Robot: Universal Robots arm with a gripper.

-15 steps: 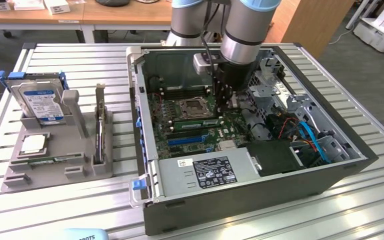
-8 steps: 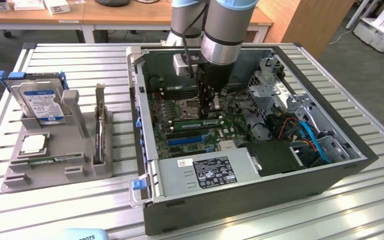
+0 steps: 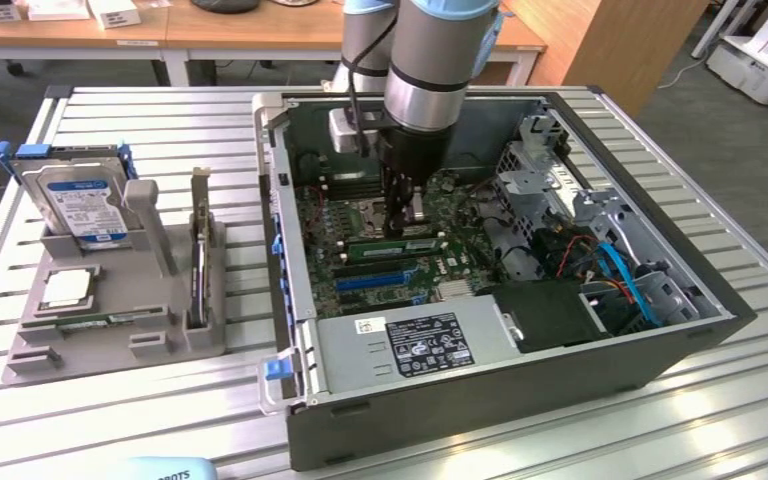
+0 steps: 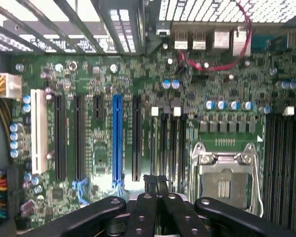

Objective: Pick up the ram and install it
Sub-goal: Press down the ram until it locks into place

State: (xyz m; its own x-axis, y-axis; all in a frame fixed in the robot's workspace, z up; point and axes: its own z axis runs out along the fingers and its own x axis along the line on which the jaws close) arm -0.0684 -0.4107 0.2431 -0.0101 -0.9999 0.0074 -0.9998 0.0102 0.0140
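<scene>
Sitting on a slatted metal table [image 3: 157,130], an open computer case [image 3: 491,400] is showing its motherboard [image 3: 357,225] to the exterior view, with a grey power supply [image 3: 418,345] at the near edge and a drive cage [image 3: 551,175] toward the exterior view's right. Reaching down into the case, the robot arm [image 3: 431,70] is hanging over the middle of the board, and the gripper [image 3: 404,205] is hovering just above the memory slots; its fingers are pressed together with nothing visibly pinched between them, as the wrist view confirms at the gripper [image 4: 156,185]. Lying flat on the board just beside the fingertips, toward the exterior view's near side, a ram [image 3: 391,243] stick is resting along a slot. Standing to the exterior view's left, a grey parts holder [image 3: 104,330] is carrying an upright hard drive [image 3: 84,205], a dark expansion card [image 3: 199,250], a square processor [image 3: 67,288] and a second green stick [image 3: 104,320] in its front groove.
</scene>
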